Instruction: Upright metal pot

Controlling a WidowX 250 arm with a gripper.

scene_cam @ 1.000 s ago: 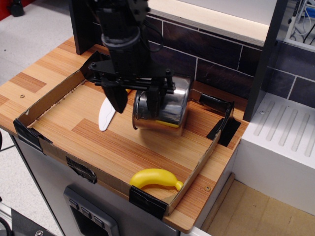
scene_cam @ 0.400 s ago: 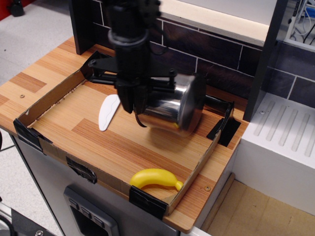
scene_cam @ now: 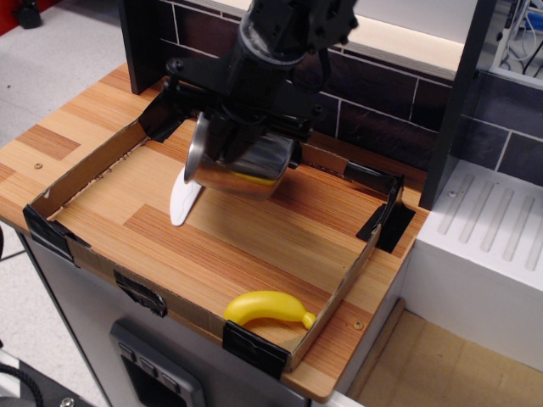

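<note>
The shiny metal pot (scene_cam: 240, 166) hangs tilted above the back middle of the wooden tray floor, its open round end facing left and slightly up. A yellow reflection shows on its underside. My black gripper (scene_cam: 251, 136) comes down from above and is shut on the pot's upper part; its fingertips show in front of the pot. The pot appears to be off the wood. I cannot make out the pot's loop handles.
A yellow banana (scene_cam: 268, 307) lies at the tray's front right corner. A white flat utensil (scene_cam: 181, 200) lies left of the pot. Low cardboard walls (scene_cam: 78, 172) ring the tray. A dark tiled wall stands behind, a white drainer (scene_cam: 492, 229) to the right.
The arm has swung and turned, carrying the pot up and to the left. The pot's open end, which faced left, still faces left, now tipped slightly up.
</note>
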